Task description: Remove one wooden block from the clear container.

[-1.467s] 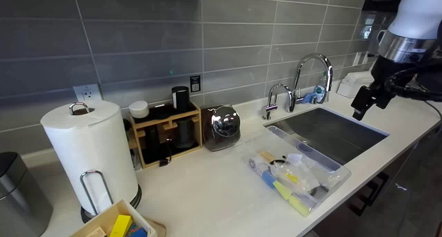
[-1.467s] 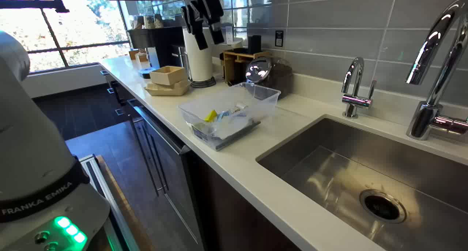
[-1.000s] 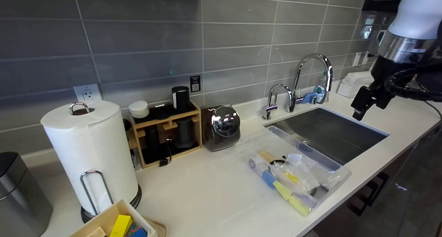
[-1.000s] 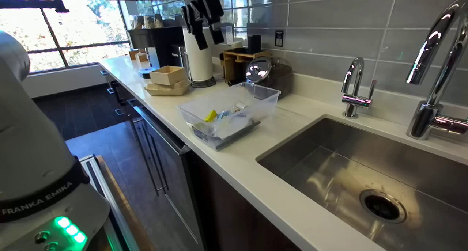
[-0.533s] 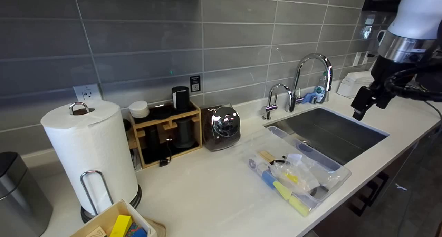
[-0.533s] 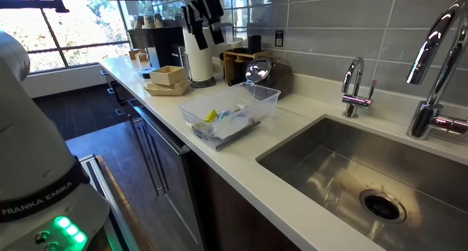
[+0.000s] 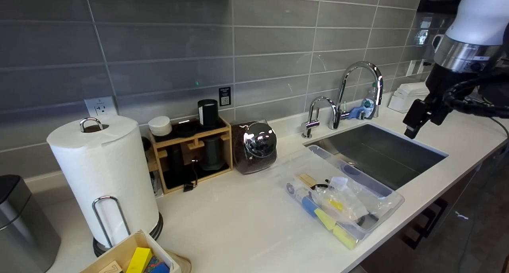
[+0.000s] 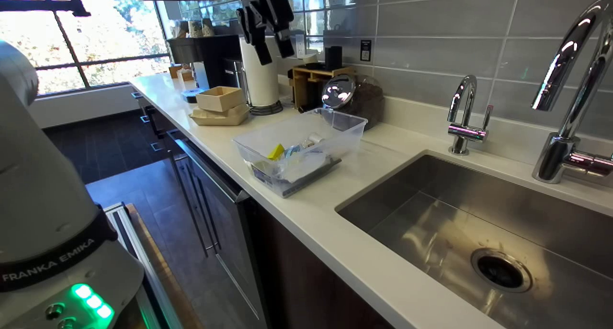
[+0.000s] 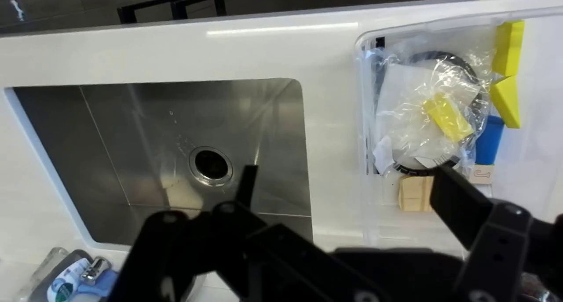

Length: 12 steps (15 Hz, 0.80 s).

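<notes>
I have the fingers (image 9: 459,205) spread wide, up above the counter (image 9: 332,117) near the sink (image 9: 211,117); my wrist view shows a tan wooden block (image 9: 413,193) lying inside the clear container (image 9: 383,207).

"What's standing on the white countertop (image 7: 238,229)?"

"The clear container (image 7: 366,177), for one. The sink (image 8: 412,209) is let into the surface just beside it."

"And behind the container?"

"A dark-filled jar (image 7: 253,157), near it, toward the back."

"What about the container's far side, away from the sink?"

"A wooden organizer (image 7: 226,146), a paper towel roll (image 7: 105,177) on a black base (image 8: 266,109), and a tan tray (image 8: 220,119), all apart from it, the tray toward the front edge."
</notes>
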Each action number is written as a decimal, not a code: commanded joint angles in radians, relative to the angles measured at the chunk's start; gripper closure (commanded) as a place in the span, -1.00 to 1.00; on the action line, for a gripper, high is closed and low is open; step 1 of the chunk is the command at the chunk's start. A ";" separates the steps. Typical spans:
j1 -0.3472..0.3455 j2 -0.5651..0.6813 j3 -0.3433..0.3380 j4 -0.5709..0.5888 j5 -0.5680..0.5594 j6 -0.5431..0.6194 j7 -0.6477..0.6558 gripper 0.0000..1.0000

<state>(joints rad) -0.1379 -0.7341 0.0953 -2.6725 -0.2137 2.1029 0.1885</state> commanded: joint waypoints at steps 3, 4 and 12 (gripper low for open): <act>0.127 0.160 -0.027 0.039 0.043 0.231 -0.133 -1.00; 0.142 0.198 -0.030 0.051 0.051 0.272 -0.152 -1.00; 0.215 0.602 -0.083 0.257 0.205 0.411 -0.287 -1.00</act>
<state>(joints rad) 0.0766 -0.3075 0.0143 -2.5305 -0.0441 2.5308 -0.0997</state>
